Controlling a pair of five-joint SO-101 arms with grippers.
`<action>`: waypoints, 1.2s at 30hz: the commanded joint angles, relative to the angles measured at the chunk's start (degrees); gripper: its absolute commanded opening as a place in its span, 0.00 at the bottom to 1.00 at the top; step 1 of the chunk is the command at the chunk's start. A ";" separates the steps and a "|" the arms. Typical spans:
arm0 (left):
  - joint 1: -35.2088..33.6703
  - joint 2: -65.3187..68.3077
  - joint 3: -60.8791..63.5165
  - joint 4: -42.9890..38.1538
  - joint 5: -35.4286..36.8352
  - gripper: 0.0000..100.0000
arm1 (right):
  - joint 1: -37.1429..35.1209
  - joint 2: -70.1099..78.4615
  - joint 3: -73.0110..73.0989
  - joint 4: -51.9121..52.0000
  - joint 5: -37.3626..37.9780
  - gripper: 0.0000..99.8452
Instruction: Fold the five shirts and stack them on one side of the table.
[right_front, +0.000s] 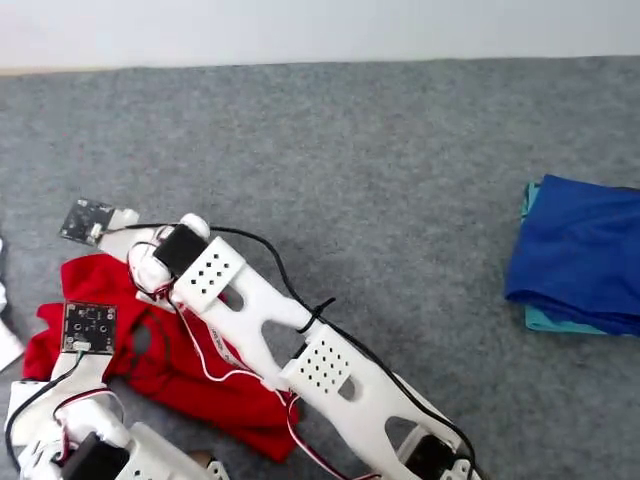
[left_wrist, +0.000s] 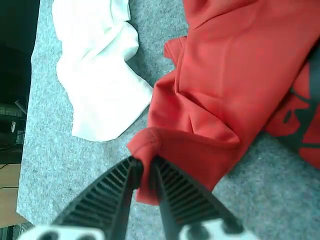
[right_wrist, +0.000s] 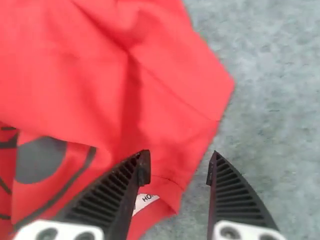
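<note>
A crumpled red shirt (right_front: 190, 375) with a dark print lies at the table's near left. My left gripper (left_wrist: 145, 162) is shut on a folded hem of the red shirt (left_wrist: 235, 75), at the edge closest to a white shirt (left_wrist: 100, 75). My right gripper (right_wrist: 177, 157) stands open just over the red shirt (right_wrist: 100, 65), its jaws either side of the edge by the neck label (right_wrist: 145, 200). In the high view the right arm (right_front: 300, 340) stretches across the red shirt to its far edge, and the left arm (right_front: 80, 400) sits at its near left.
A folded blue shirt (right_front: 580, 250) rests on a teal one (right_front: 548, 320) at the right side of the grey felt table (right_front: 380, 150). A bit of the white shirt (right_front: 5, 345) lies at the left edge, where the table ends close by.
</note>
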 joint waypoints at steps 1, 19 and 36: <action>0.18 -0.53 -0.48 0.09 -0.09 0.00 | -0.13 0.75 -2.81 -1.10 -0.70 0.20; 0.35 -0.53 -0.31 0.00 0.00 0.00 | 2.15 7.60 -3.16 1.01 10.29 0.02; 7.65 -0.53 -0.57 -9.32 0.00 0.00 | 27.21 0.04 -0.79 8.40 11.08 0.01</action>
